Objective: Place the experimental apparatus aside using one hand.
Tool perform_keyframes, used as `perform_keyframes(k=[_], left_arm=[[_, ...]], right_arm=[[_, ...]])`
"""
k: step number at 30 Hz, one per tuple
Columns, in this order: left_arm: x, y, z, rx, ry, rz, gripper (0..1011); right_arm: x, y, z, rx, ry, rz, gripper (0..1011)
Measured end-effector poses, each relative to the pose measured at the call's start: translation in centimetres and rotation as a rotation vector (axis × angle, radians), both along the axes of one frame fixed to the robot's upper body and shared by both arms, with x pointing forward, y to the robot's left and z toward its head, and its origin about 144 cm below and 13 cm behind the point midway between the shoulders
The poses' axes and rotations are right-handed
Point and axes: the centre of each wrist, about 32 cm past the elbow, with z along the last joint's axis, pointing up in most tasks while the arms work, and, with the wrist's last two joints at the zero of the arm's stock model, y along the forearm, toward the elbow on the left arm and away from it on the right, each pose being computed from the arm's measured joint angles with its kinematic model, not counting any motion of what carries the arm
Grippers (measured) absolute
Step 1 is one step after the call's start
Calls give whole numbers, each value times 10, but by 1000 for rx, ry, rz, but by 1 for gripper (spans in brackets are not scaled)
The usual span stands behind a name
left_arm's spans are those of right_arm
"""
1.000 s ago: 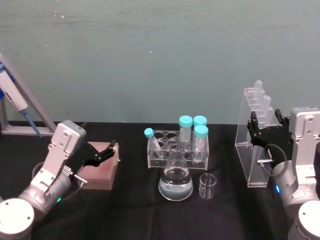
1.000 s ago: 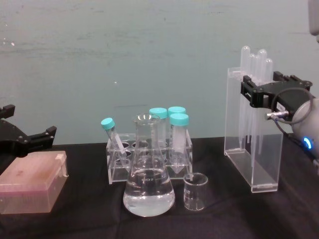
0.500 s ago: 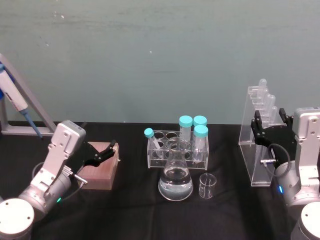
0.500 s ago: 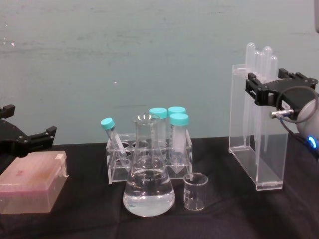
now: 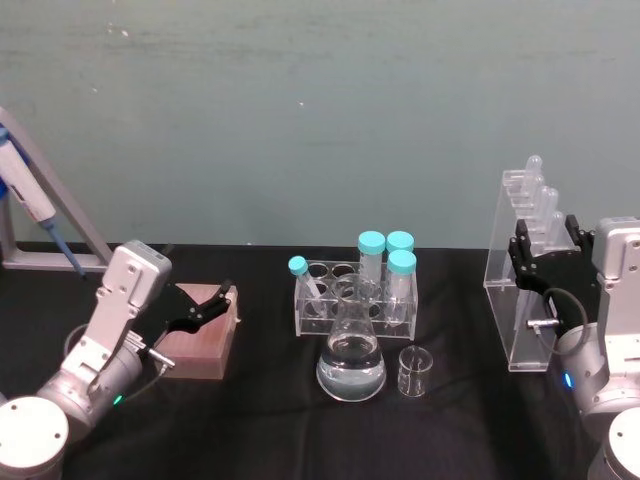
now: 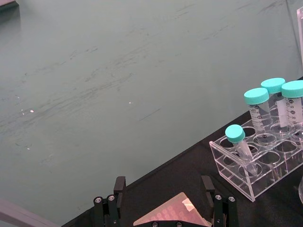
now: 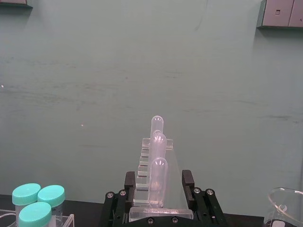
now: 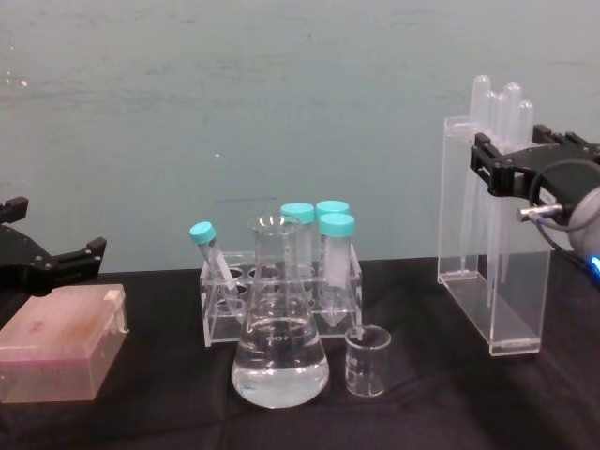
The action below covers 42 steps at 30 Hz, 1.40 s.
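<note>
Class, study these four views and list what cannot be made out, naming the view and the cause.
Head view: the left edge cuts off the blue pipettor.
Right wrist view: the corner cuts a glass rim, vessel unidentifiable; the right gripper, jaws clamping the test tube stand, hides its lower part.
Left wrist view: the bottom edge cuts the pink box under the left gripper.
Chest view: beaker markings too small.

Open black table [image 5: 460, 330] separates the beaker [image 5: 415, 372] from the acrylic stand [image 5: 512, 300]; the flask [image 5: 351, 355] stands just beside it.
</note>
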Motion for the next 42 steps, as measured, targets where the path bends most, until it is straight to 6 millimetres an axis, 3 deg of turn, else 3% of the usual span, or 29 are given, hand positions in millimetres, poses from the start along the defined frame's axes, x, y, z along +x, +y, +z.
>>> perform_keyframes(k=[27, 42], left_arm=[[0, 0, 0, 0, 0, 0, 1000], [0, 0, 0, 0, 0, 0, 1000]], right_arm=[[-2, -21, 2, 1, -15, -29, 602], [-2, -45, 4, 0, -17, -36, 602]])
